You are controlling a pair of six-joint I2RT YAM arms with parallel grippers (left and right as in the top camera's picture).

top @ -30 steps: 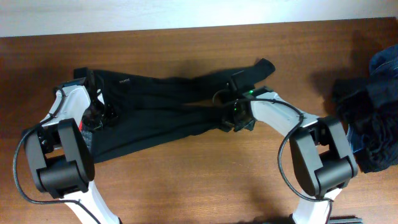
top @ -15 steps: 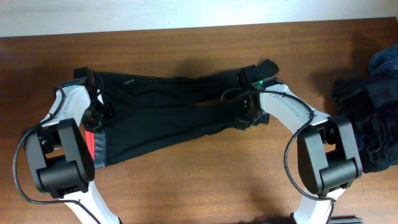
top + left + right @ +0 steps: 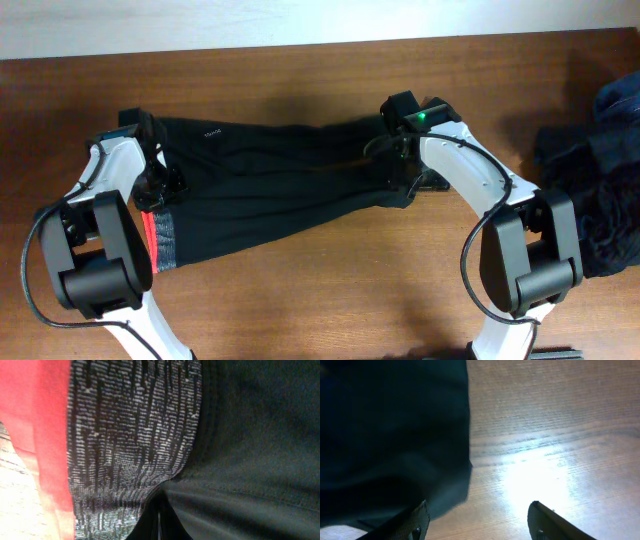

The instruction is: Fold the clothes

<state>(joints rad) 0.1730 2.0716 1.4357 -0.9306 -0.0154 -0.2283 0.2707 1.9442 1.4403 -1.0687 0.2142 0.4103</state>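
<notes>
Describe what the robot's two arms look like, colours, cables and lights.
Both arms have white curved shells over bulky black joint blocks: the left arm and the right arm. A thin black cable loops beside each base. The right arm carries a small green light. The right hand has dark, flat fingers.

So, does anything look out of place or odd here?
Nothing is damaged or spilled. The pants lie slightly askew: at their left end the grey waistband is turned over, so the red inner band shows. A heap of dark garments sits unfolded at the right.
</notes>
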